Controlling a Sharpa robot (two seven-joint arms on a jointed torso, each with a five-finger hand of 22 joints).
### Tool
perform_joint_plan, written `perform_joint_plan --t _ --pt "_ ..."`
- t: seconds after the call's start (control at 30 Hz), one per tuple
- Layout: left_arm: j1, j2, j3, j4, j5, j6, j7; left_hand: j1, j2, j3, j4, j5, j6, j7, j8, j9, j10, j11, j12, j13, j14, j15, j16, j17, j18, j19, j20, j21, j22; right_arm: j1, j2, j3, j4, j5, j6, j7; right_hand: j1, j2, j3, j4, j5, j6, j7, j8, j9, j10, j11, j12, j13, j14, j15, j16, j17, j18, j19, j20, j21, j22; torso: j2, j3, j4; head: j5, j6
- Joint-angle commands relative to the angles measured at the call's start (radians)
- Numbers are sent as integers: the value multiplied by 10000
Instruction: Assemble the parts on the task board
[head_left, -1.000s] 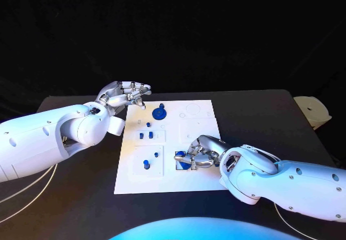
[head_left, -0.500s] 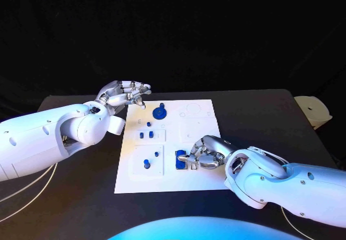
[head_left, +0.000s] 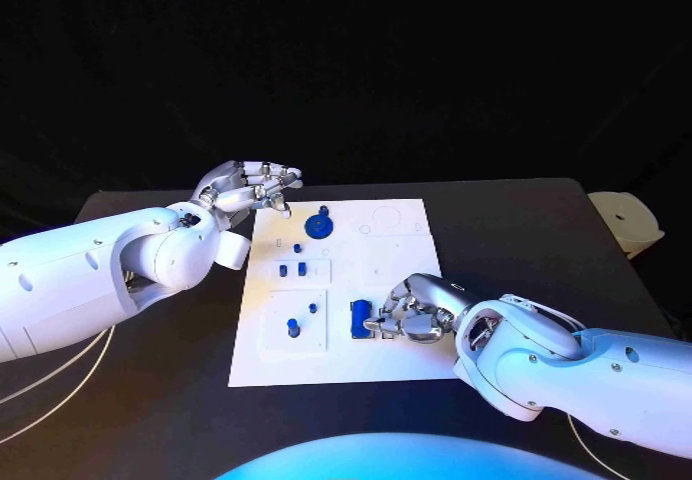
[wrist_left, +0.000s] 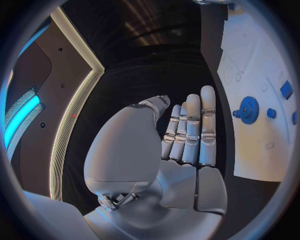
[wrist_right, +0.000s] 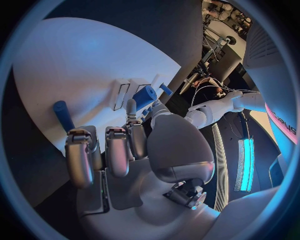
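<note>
Glossy white plastic arms (head_left: 101, 275), matt black table (head_left: 519, 230).

task board (head_left: 378, 365) mid table (head_left: 548, 220); parts (head_left: 293, 270) on board's left half.

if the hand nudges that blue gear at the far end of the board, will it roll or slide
The blue gear lies flat on the task board, so it would probably slide, not roll. It looks like small rigid plastic, likely light. In the left wrist view its toothed rim should offer grip, though a stub beside it may catch.

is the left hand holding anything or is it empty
Empty. The left hand hovers off the far left corner of the task board; in the left wrist view its fingers are straight and side by side with nothing between them.
</note>
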Motion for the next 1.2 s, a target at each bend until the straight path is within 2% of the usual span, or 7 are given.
perform_joint_plan --t 0.03,0.17,0.23,0.63,0.9,1.07,1.2 --pt "6 17 6 23 44 145 42 -79 -14 58 -6 -18 -80 21 67 12 -42 -10 38 -4 -68 22 -47 -13 65 -73 -19 -27 3 -9 48 -1 -88 -63 285 149 107 40 64 29 -19 4 -63 -10 -14 40 -17 56 896 799 -48 69 1308 -134 1051 -46 48 2618 5 -2 6 -19 -2" --pt "6 29 6 20 44 151 40 -79 -14 58 -6 -18 -80 21 67 12 -42 -10 38 -4 -68 22 -47 -13 65 -73 -19 -27 3 -6 161 -1 -208 -84 393 129 173 64 76 34 19 18 -68 -10 -18 46 -20 64 904 800 -50 70 1314 -137 1057 -47 64 2622 9 -6 30 -25 -7" --pt "6 31 6 16 44 149 36 -79 -14 58 -6 -18 -80 21 67 12 -42 -10 38 -4 -68 22 -47 -13 65 -73 -19 -27 3 -5 235 -2 -238 -80 471 126 286 0 56 16 21 26 -71 -14 -25 52 -24 71 913 800 -54 71 1318 -138 1059 -50 70 2624 13 -5 36 -20 -17" --pt "6 23 6 12 44 150 22 -81 9 75 -6 -16 -81 20 76 14 -46 -10 49 -4 -68 22 -46 -15 66 -73 -19 -29 2 -6 382 -10 -432 -237 554 -54 550 2 95 2 23 55 -83 -24 -42 53 -34 59 913 802 -62 73 1326 -137 1056 -56 62 2622 0 -17 11 -9 -43" --pt "6 9 5 14 44 162 5 -81 9 75 -6 -16 -81 20 76 14 -46 -10 49 -4 -68 22 -46 -15 66 -73 -19 -29 2 -6 315 -10 -424 -340 516 -65 687 -26 111 -12 56 59 -85 -37 -55 54 -38 55 915 801 -65 73 1325 -139 1061 -60 74 2625 7 -6 10 -8 -31" --pt "6 9 5 13 44 167 2 -81 9 75 -6 -16 -81 20 76 14 -46 -10 49 -4 -68 22 -46 -15 66 -73 -19 -29 2 -4 96 -8 -316 -315 -24 145 883 -31 161 13 227 -17 -54 -118 -103 45 -18 38 913 791 -56 54 1276 -122 1033 -57 -5 2603 8 -6 15 -20 -10" --pt "6 -5 4 12 44 168 5 -81 9 75 -6 -16 -81 20 76 14 -46 -10 49 -4 -68 22 -46 -15 66 -73 -19 -29 2 93 -430 7 -78 -255 -518 501 1197 -129 222 -19 320 -107 -15 -224 -161 -17 16 -73 851 783 -31 40 1245 -105 1004 -40 -85 2580 -3 -16 14 -45 10"
